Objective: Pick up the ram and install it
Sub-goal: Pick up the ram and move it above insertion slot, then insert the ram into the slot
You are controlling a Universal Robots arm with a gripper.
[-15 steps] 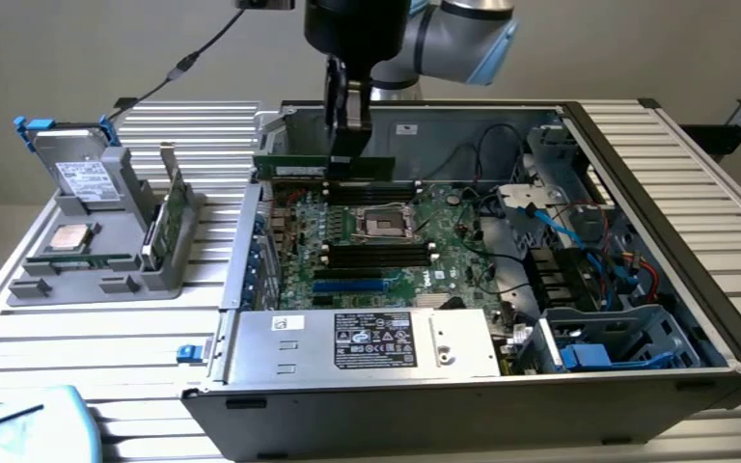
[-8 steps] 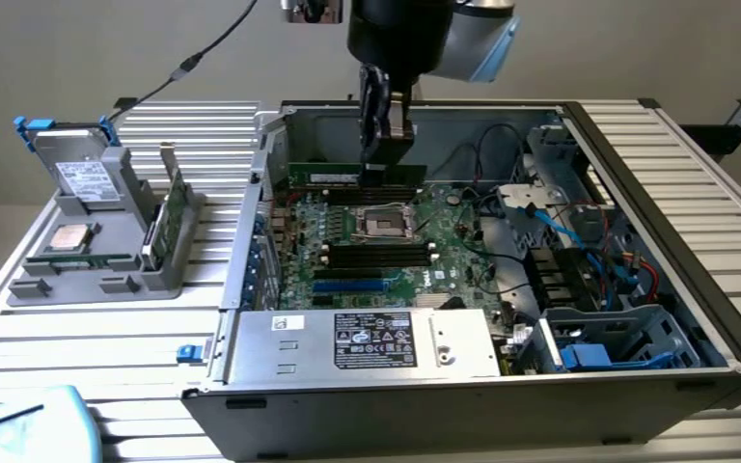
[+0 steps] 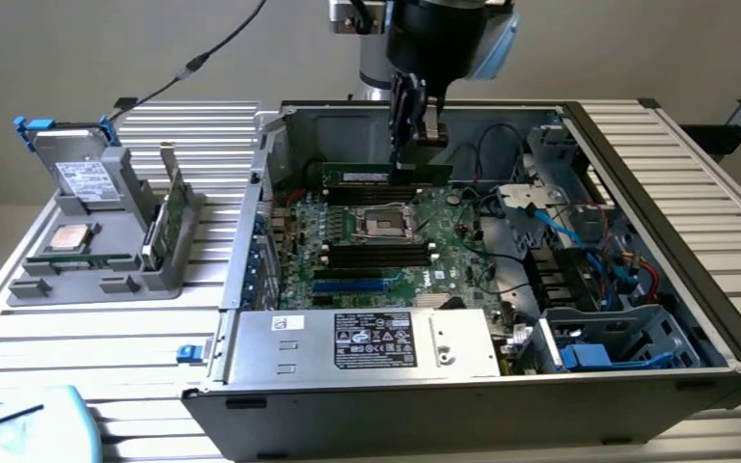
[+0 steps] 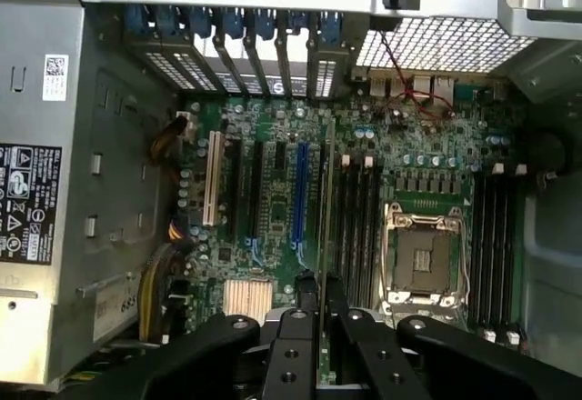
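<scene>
My gripper (image 3: 412, 159) hangs inside the open computer case (image 3: 718, 318), shut on the ram (image 3: 384, 175). The ram is a long green stick held level, on edge, a little above the motherboard (image 3: 409, 270), over the black slots (image 3: 373, 193) at the far side of the processor socket (image 3: 384, 223). In the wrist view the ram (image 4: 326, 209) shows edge-on as a thin line running out from the gripper (image 4: 318, 295), between the blue slot (image 4: 300, 191) and the black memory slots (image 4: 359, 227). The socket (image 4: 423, 259) lies beside them.
A silver power supply (image 3: 370, 342) fills the case's near side. Blue and black cables (image 3: 590, 241) and drive bays sit at the exterior view's right. Outside, at the exterior view's left, a grey fixture (image 3: 100, 280) holds a processor chip (image 3: 72, 236), a drive (image 3: 81, 178) and a bracketed green card (image 3: 171, 217).
</scene>
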